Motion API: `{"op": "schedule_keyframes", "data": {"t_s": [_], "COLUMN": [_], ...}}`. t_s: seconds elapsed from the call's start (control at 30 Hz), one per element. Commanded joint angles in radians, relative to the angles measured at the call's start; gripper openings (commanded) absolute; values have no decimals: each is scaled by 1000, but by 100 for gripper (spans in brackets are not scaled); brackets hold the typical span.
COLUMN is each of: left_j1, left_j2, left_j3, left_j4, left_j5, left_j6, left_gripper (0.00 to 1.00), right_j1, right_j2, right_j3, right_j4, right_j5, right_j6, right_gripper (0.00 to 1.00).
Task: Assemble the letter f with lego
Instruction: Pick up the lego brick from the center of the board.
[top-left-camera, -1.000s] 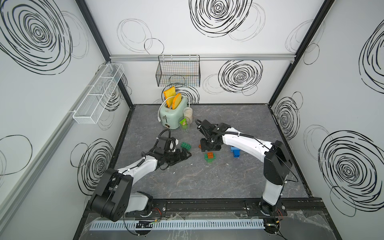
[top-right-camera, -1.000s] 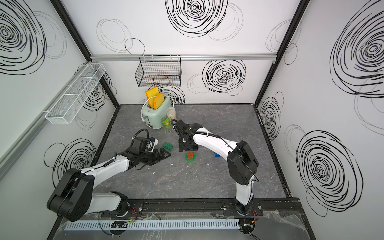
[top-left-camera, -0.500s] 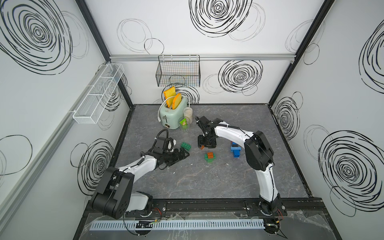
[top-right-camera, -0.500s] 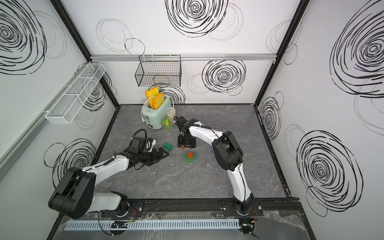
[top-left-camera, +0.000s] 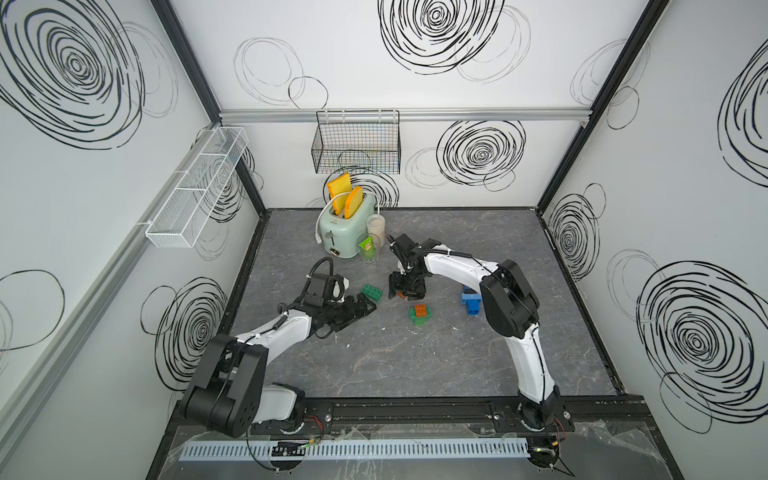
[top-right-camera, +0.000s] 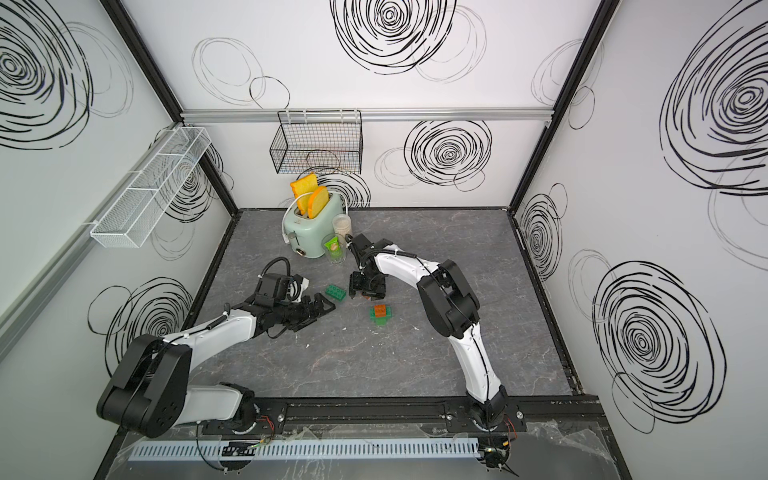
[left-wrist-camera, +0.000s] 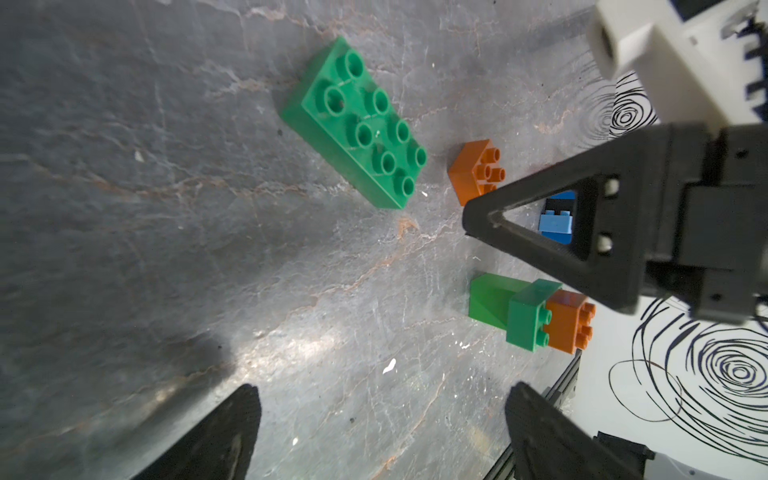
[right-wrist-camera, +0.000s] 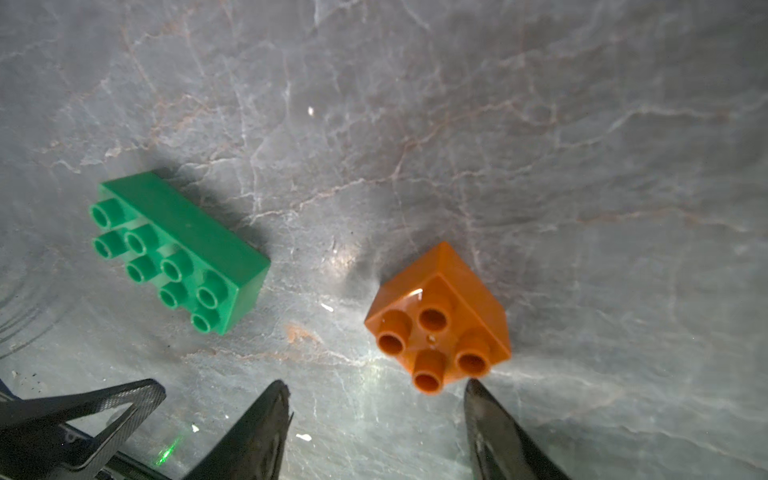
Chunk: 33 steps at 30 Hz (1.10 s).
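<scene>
Two white robot arms work over a grey marbled counter (top-left-camera: 415, 365) scattered with lego. The reference point here is a long green eight-stud plastic brick (top-left-camera: 372, 292). It lies flat with its studs up, and its long axis runs slantwise, roughly toward a small stack of an orange brick on green bricks (top-left-camera: 419, 313) a little beyond its far end. Just beside that same end of the green brick, but apart from it, sits a loose orange-brown square four-stud brick (right-wrist-camera: 440, 328), also studs up. Being square, it has no long axis, and in the right wrist view one corner is turned toward the arm. The right pincer (top-left-camera: 403, 293) hangs directly over this orange brick with its jaws apart, gripping nothing. The brick lies just ahead of the fingertips rather than between them. On the other side of the green brick, the left pincer (top-left-camera: 363, 307) rests low with its jaws spread wide and empty. Some blue bricks (top-left-camera: 471, 302) lie further off, past the stack. The step in hand looks like picking up the loose orange brick. The next move would probably need the right wrist to turn so the jaws meet two flat sides, then to reach forward, lower and close.
</scene>
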Motion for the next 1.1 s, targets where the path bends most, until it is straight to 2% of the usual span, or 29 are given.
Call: {"op": "schedule_keyframes", "data": {"t_s": [0.0, 0.2, 0.4, 0.87, 1.07], "left_j1": [12, 17, 18, 12, 0], "left_j2": [7, 10, 7, 12, 27], "left_j3": [-10, -10, -14, -20, -12], "left_j4": [30, 32, 30, 35, 31], "left_j5": [2, 1, 1, 10, 4], "left_j6": [-4, -6, -8, -12, -6], "left_gripper": [96, 96, 96, 95, 94], "right_j1": [-15, -25, -14, 29, 38], "right_j2": [26, 92, 105, 113, 103], "right_j3": [52, 135, 128, 130, 183], "right_j4": [-10, -46, -24, -57, -78], "right_j5": [21, 70, 72, 216, 270], "right_j6": [-5, -38, -35, -43, -71], "right_gripper": [69, 70, 67, 45, 37]}}
